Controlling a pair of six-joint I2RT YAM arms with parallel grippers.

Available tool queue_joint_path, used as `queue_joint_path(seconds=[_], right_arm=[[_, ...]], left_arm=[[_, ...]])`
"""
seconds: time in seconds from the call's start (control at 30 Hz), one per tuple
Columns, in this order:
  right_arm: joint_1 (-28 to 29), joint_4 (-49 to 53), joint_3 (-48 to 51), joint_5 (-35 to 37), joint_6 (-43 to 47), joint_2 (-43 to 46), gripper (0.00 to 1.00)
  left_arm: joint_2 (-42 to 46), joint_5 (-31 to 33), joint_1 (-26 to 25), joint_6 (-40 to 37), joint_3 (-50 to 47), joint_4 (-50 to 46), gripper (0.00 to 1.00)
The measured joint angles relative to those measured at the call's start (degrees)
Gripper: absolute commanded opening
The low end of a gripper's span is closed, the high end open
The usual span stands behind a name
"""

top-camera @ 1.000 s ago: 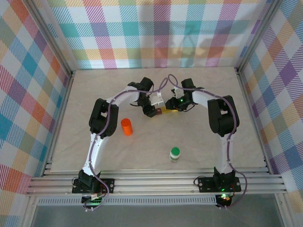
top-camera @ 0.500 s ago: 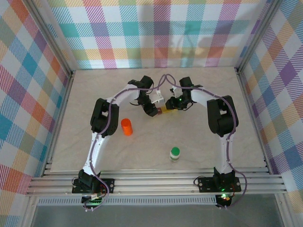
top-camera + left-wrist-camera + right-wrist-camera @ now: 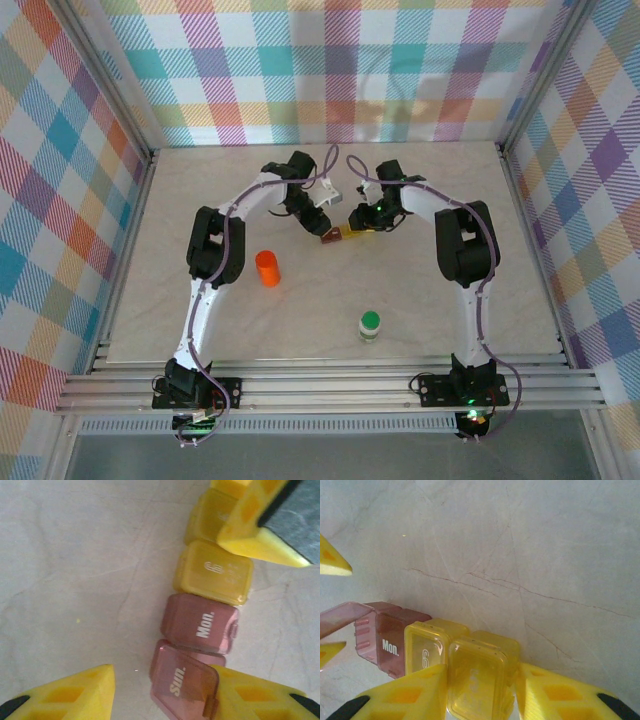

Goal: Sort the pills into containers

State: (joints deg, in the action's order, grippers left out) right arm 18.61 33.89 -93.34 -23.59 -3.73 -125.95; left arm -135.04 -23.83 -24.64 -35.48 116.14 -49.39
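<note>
Marbled counter (image 3: 450, 300). Right gripper (image 3: 480, 672) jaws clamped on yellow end of pill organizer (image 3: 427, 650). Left gripper (image 3: 160, 680) jaws apart, astride raised "Sun." lid (image 3: 186, 684), nothing clamped.

Lab cell: plaid walls (image 3: 330, 70), aluminium frame (image 3: 330, 380)

My table (image 3: 190, 190), pale marbled top with thin dark veins (image 3: 485, 577), back wall (image 3: 330, 70), left wall (image 3: 50, 200) and right wall (image 3: 600, 200) in pastel plaid, perhaps fabric, aluminium rails (image 3: 330, 385) at my near edge, even soft light.
</note>
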Motion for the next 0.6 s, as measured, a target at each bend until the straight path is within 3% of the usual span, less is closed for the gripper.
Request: queue_joint_path(seconds=[0.27, 0.6], right_arm=[[0.11, 0.11, -0.09, 0.2, 0.2, 0.0, 0.38], [0.26, 0.28, -0.22, 0.79, 0.17, 0.0, 0.4]], left_arm=[[0.0, 6.34, 0.07, 3.17, -0.04, 6.32, 0.5], [-0.39, 9.55, 0.09, 3.08, -0.07, 6.51, 0.5]])
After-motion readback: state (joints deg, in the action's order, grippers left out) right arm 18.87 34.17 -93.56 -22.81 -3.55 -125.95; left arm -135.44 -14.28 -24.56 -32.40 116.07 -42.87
